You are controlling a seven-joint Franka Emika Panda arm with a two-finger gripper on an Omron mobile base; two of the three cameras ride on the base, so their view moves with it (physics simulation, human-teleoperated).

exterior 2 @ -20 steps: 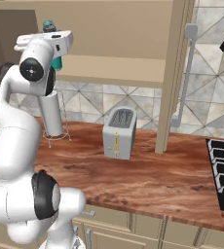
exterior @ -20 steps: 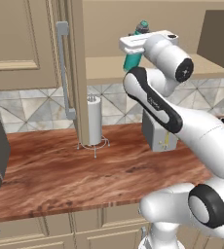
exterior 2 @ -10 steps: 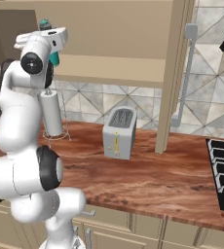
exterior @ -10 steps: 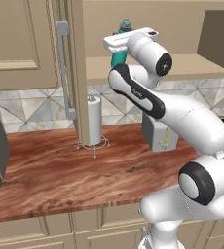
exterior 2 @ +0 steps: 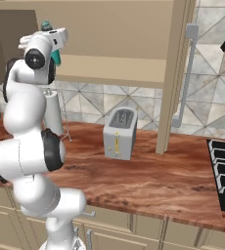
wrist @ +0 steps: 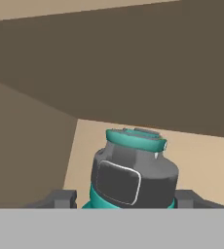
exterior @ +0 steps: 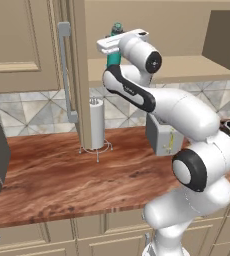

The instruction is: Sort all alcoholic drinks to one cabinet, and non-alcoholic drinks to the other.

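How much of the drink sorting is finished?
Not much looks finished. The tool grips the teal bottle at the open cabinet's shelf, which otherwise looks bare. Setting it down is left; I can't see other bottles.

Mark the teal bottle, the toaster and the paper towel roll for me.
teal bottle (wrist: 133, 177), hand view, on its grey upper body below the cap.
toaster (exterior 2: 120, 133), right base view, on its front face.
paper towel roll (exterior: 96, 124), left base view, on the middle of the roll.
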